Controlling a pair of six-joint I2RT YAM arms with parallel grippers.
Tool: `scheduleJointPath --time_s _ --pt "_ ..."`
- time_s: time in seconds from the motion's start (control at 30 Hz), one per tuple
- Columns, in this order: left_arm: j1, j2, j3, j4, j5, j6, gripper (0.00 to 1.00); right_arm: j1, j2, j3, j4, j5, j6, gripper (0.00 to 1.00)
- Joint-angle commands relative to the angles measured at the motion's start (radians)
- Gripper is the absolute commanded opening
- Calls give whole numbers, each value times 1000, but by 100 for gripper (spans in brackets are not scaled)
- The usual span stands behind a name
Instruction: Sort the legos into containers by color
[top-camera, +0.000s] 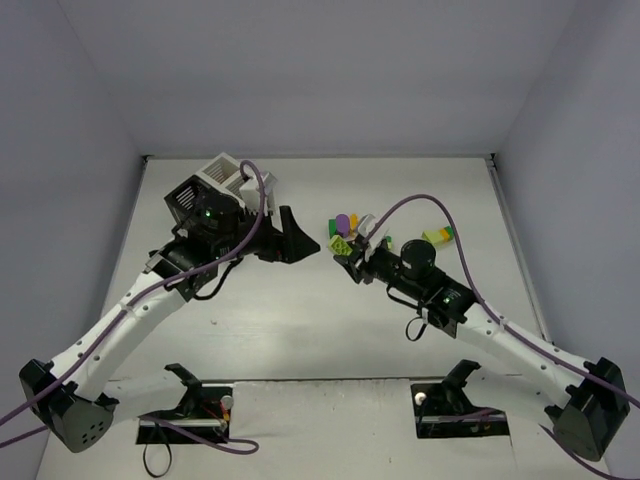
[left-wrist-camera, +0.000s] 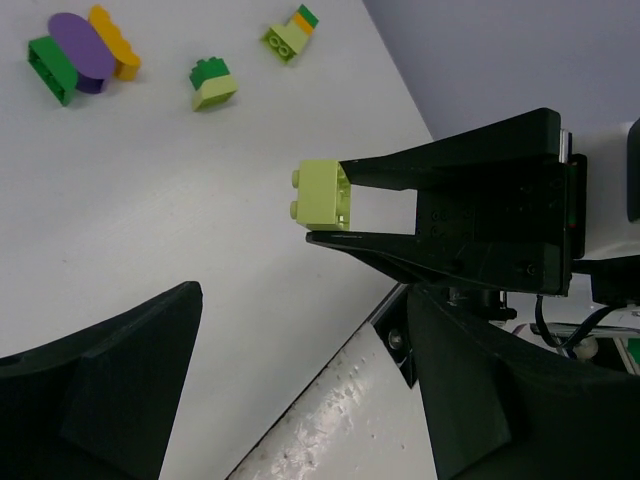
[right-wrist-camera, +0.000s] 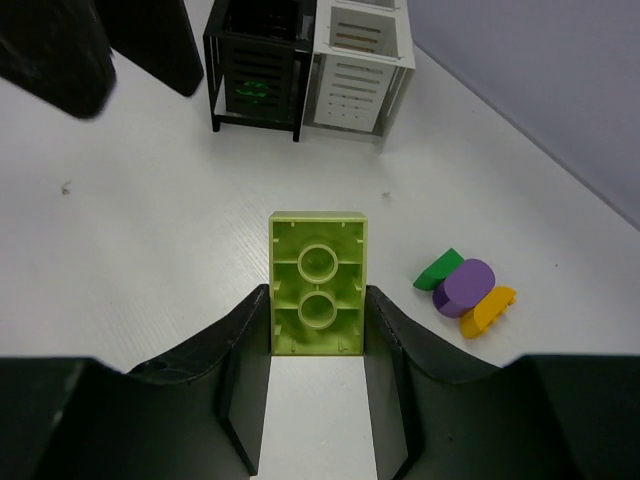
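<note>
Lime-green brick out of the pile, bins not yet reached

My right arm's fingers (right-wrist-camera: 245, 345) grip a lime-green brick (right-wrist-camera: 318, 283) over the middle of the tabletop (right-wrist-camera: 150, 260), right of the containers (right-wrist-camera: 300, 70) at far left. The left arm's fingers (left-wrist-camera: 110, 385) gape empty, facing it. I read this as a handover, so the left must line up on the brick's studded end before the right lets go. Other legos (right-wrist-camera: 465, 288) lie loose nearby.

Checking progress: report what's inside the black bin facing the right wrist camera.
Something green shows through slats of the black bin; shape unclear. Its open top is partly out of frame, the rest hidden.
</note>
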Motion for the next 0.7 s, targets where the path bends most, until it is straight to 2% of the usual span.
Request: scheduleJointPath --time_s 0.0,0.2,0.57,0.6,0.67 --pt "-62 19 50 93 -45 -49 77 16 -47 -8 115 -24 -9 0" --pt "-148 93 98 87 -120 -32 77 16 -86 -31 137 -57 -5 0" --pt "-191 182 139 99 -204 -2 76 16 -87 -45 164 -95 6 0" --pt "-193 185 139 103 -208 -2 75 18 -87 -47 166 -98 6 0" --pt "-194 192 135 117 -215 1 66 16 -86 -50 169 -100 8 0"
